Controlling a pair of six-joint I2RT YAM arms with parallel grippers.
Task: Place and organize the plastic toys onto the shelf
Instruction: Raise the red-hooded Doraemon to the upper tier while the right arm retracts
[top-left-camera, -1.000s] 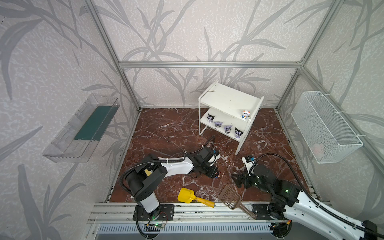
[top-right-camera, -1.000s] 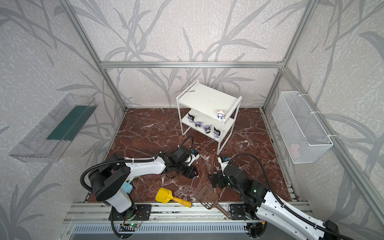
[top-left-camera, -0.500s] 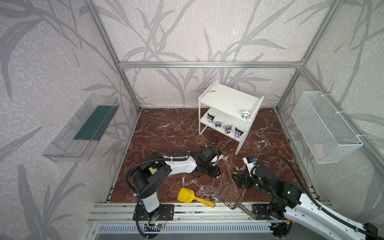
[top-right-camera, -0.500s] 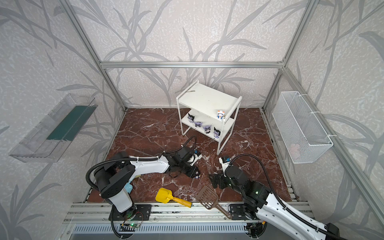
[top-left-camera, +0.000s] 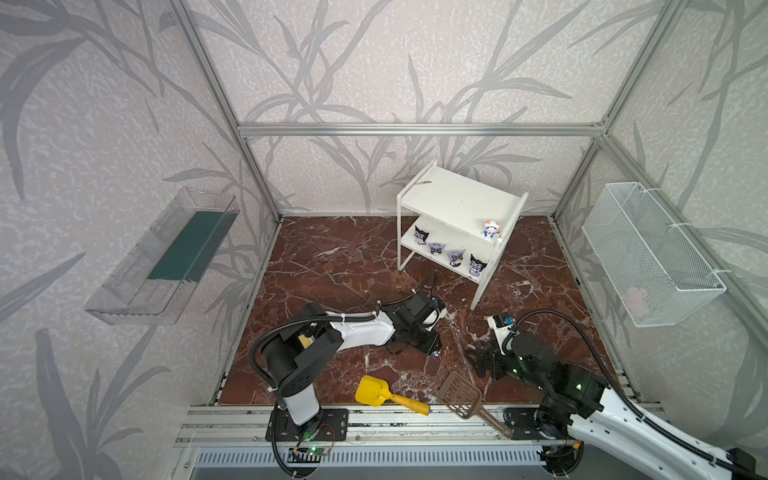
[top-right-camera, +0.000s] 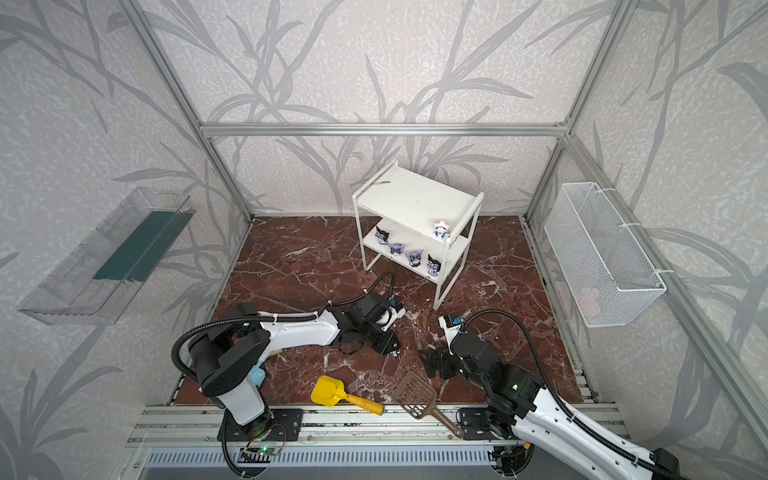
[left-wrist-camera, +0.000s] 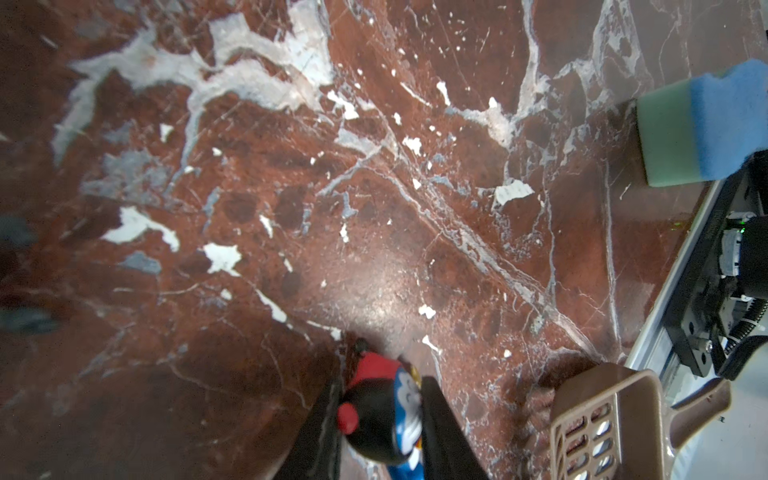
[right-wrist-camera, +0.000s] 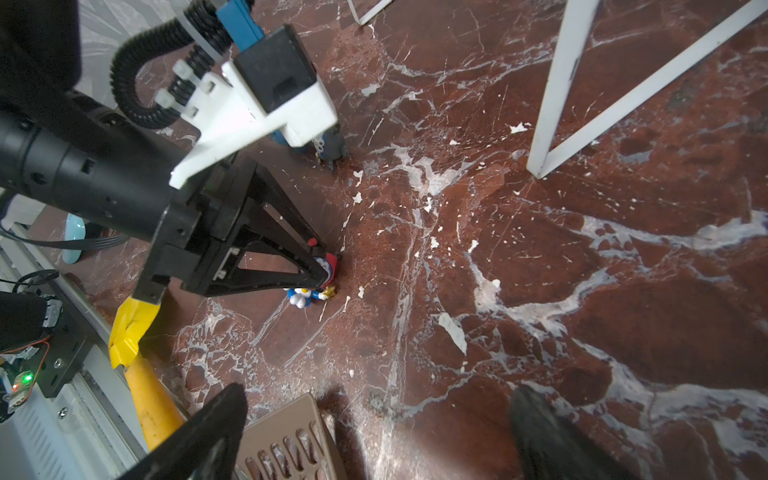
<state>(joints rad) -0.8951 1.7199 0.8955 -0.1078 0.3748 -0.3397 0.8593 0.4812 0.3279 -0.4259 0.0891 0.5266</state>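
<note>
We see the left gripper (left-wrist-camera: 380, 384) clamping the red-black toy (left-wrist-camera: 374, 419) only in wrist views; top views hide the grip. In front of the shelf (top-left-camera: 457, 199), the right gripper (right-wrist-camera: 378, 392) gapes wide.

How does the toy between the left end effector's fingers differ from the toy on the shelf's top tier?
The red-black toy is on the floor; the orange-white toy stands on the shelf. The left end effector pinches the red-black toy; nothing touches the orange-white toy. Head colours differ: red and black against orange and white. Both have blue-and-white bodies.
</note>
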